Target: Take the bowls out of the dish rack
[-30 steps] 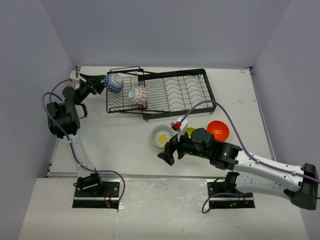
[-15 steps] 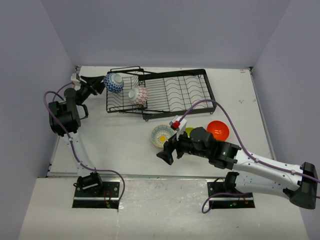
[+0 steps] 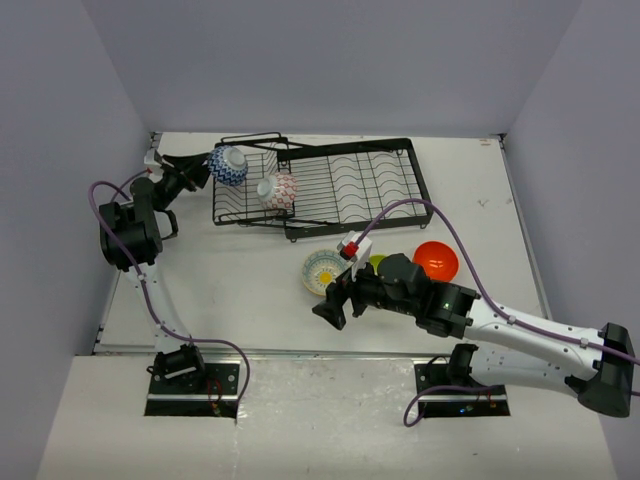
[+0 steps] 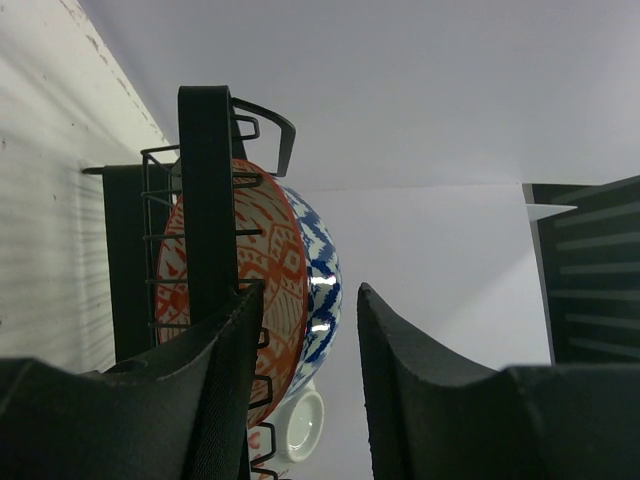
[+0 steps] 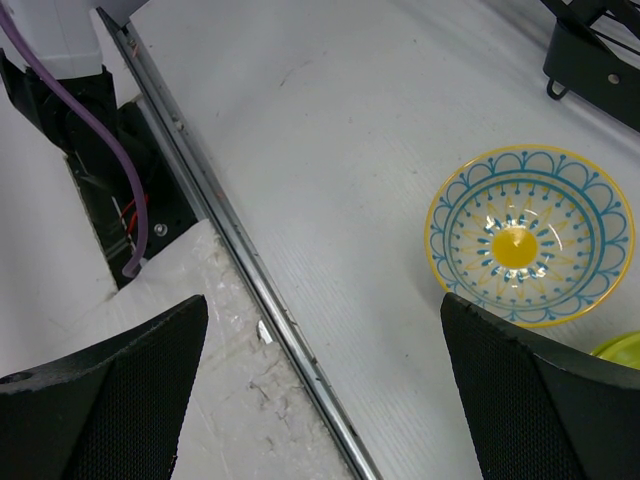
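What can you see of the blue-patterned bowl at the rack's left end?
The blue-patterned bowl is small, round and glossy, ceramic by the look. It has blue-and-white zigzags outside, and the inside looks orange-red patterned on white. It stands on its edge among the wires at the left end of the dish rack, opening toward the left arm. The left gripper straddles its rim with jaws apart, one finger on the inner side and one on the outer. Whether they touch it cannot be told.

Bright even light, soft shadows, sharp top view, wrist-view foregrounds slightly blurred
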You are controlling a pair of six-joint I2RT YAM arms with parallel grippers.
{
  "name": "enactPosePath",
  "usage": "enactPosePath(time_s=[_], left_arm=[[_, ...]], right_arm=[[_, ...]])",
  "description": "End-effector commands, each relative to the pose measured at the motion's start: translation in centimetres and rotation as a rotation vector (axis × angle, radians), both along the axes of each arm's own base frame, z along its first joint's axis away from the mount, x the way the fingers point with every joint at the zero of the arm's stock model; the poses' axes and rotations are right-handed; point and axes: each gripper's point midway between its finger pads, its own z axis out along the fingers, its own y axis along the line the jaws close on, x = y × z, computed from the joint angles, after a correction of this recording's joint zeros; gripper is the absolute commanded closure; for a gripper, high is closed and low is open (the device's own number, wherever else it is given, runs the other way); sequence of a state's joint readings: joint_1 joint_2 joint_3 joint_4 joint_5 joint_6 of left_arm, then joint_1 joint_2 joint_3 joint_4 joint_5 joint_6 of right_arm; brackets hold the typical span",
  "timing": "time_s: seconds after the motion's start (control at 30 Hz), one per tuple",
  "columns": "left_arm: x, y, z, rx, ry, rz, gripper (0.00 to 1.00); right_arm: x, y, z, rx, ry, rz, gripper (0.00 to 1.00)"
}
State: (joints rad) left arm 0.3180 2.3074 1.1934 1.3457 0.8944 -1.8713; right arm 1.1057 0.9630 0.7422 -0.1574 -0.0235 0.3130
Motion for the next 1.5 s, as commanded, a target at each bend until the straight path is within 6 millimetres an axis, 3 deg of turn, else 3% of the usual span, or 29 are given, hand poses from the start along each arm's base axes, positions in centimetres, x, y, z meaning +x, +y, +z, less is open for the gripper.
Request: enactPosePath(time_s=[0.0, 0.33, 0.57, 0.8, 1.27, 1.47], left_arm=[[-2.8, -1.8, 5.2, 0.117, -0.393, -0.024, 0.55], [-3.4, -2.0, 6.6, 0.124, -0.423, -0.031, 0.53], [-3.8, -2.2, 6.4, 0.122, -0.418, -0.036, 0.53], [-4.2, -2.3, 7.0, 0.127, -0.433, -0.045, 0.45], [-4.9, -2.4, 7.1, 0.126, -0.428, -0.044, 0.46], [-5.2, -2.1, 8.1, 0.135, -0.448, -0.024, 0.44]], right_arm=[[0.0, 0.9, 2.7, 0.064, -0.04, 0.03, 0.01], [0.0, 1.2, 2.7, 0.061, -0.039, 0.042, 0.01], [-0.1, 1.3, 2.7, 0.062, -0.038, 0.05, 0.01], [-0.3, 1.4, 2.8, 0.062, -0.038, 0.063, 0.01], [-0.5, 1.6, 2.9, 0.065, -0.037, 0.078, 0.01], [-0.5, 1.7, 3.1, 0.069, -0.039, 0.082, 0.01]])
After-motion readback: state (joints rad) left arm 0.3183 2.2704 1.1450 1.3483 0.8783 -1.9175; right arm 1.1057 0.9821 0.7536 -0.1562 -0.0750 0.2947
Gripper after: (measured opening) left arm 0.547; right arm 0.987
